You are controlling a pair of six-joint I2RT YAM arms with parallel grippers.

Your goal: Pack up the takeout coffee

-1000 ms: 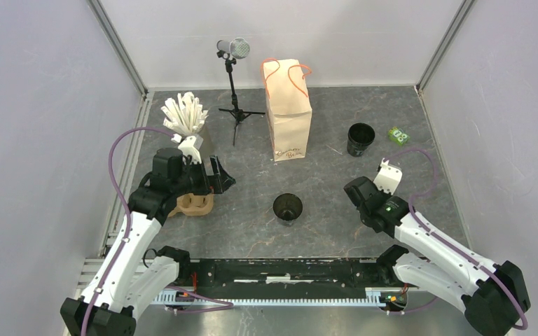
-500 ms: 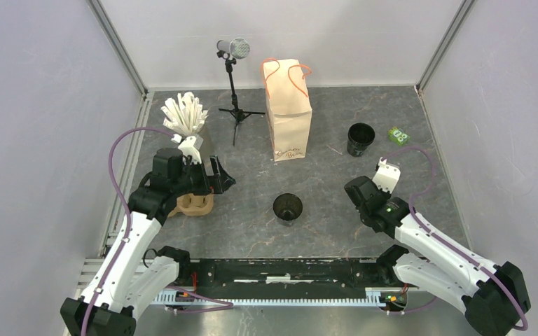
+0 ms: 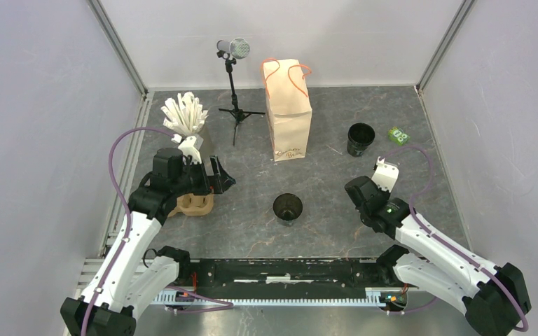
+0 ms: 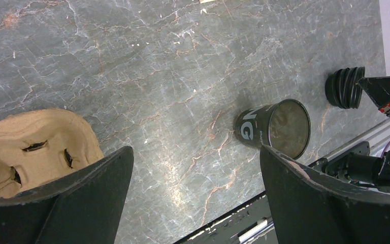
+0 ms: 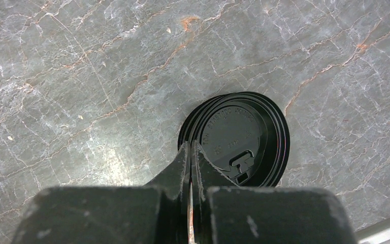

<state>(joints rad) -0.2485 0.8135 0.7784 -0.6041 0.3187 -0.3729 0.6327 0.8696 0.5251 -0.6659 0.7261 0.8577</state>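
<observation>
Top external: veined grey tabletop (image 3: 336,203), pale walls (image 3: 35,105)

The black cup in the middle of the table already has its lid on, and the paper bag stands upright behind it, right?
Not quite. The black cup has no lid on: the left wrist view shows its open mouth, with black lids stacked on the table nearby. The paper bag does stand upright behind it.

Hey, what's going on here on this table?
Two robot arms are working on packing a takeout coffee. The black cup stands open and lidless mid-table. The right gripper is shut, pointed at the stack of black lids. The left gripper hangs open by the cardboard carrier. The paper bag stands at the back.
</observation>
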